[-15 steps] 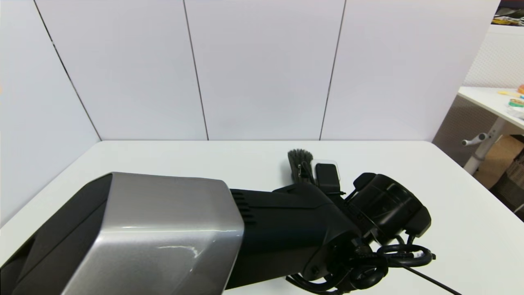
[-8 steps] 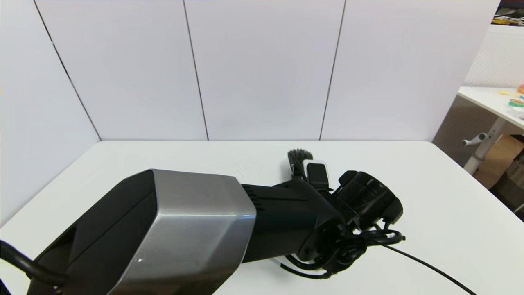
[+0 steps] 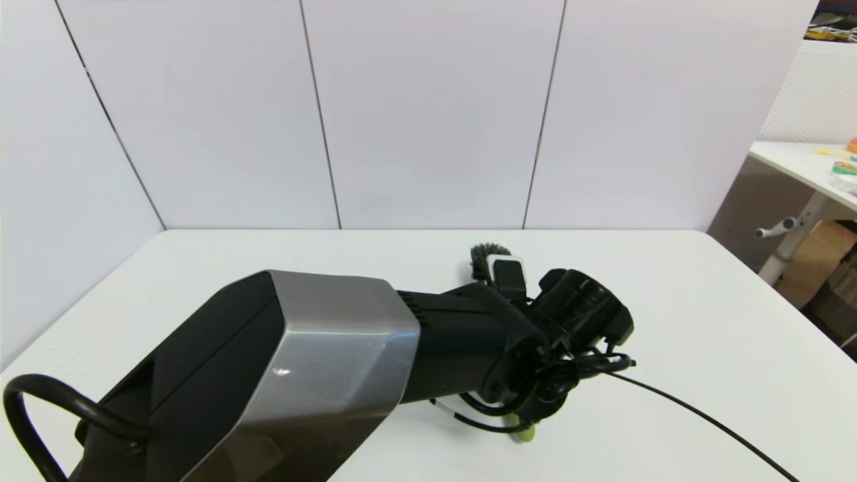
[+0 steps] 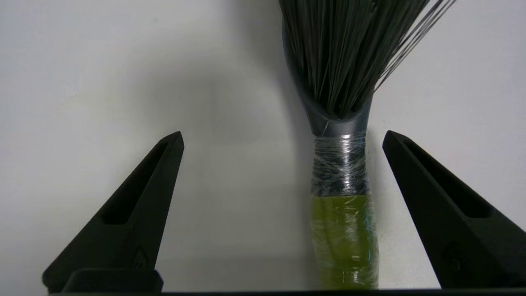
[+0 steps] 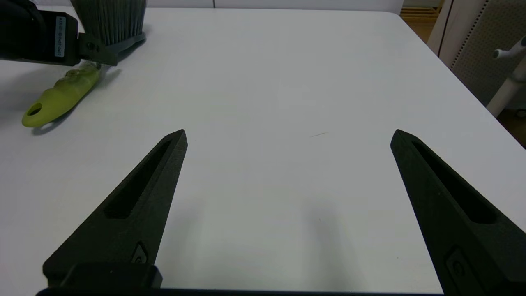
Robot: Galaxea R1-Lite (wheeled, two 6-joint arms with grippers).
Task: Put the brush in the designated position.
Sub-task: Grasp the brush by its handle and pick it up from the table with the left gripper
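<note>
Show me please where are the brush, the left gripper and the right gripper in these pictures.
brush (image 4: 344,230): left wrist view, on the lime-green handle below the silvery neck band.
left gripper (image 4: 282,137): left wrist view, midway between its open fingertips, astride the brush neck.
right gripper (image 5: 289,135): right wrist view, midway between its open fingertips, over bare table.

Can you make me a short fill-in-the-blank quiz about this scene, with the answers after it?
1. The brush lies on the white ____.
2. The left gripper is ____ around the brush's neck.
3. The brush's handle is lime-____.
4. The right gripper, apart from the brush, is ____.
Answers: table; open; green; open
</note>
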